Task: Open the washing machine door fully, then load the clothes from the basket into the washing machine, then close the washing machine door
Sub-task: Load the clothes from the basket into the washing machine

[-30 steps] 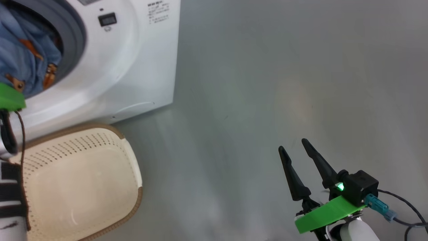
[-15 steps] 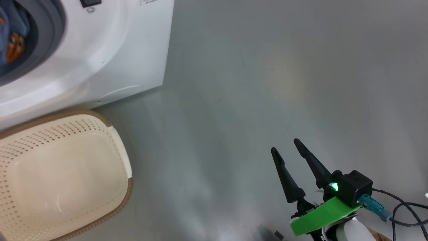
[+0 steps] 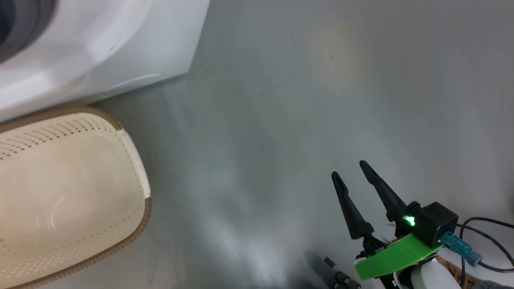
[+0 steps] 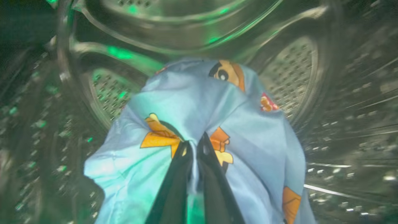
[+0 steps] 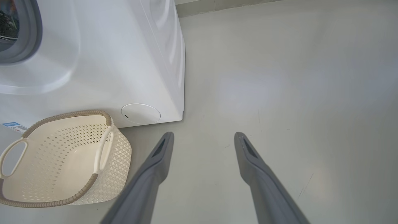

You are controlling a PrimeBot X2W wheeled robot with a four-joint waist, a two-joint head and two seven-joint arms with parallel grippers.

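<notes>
Left gripper (image 4: 194,143) pinches soft clothes (image 4: 186,99) in perforated, seemingly steel drum (image 4: 289,71).

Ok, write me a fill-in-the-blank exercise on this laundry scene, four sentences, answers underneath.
1. The left gripper is shut on the blue printed clothes inside the perforated steel ____.
2. The cream basket with the brown rim is ____.
3. The right gripper, holding nothing above the grey floor, is ____.
4. The basket stands on the floor in front of the white ____.

Missing words: drum; empty; open; washing machine.
</notes>
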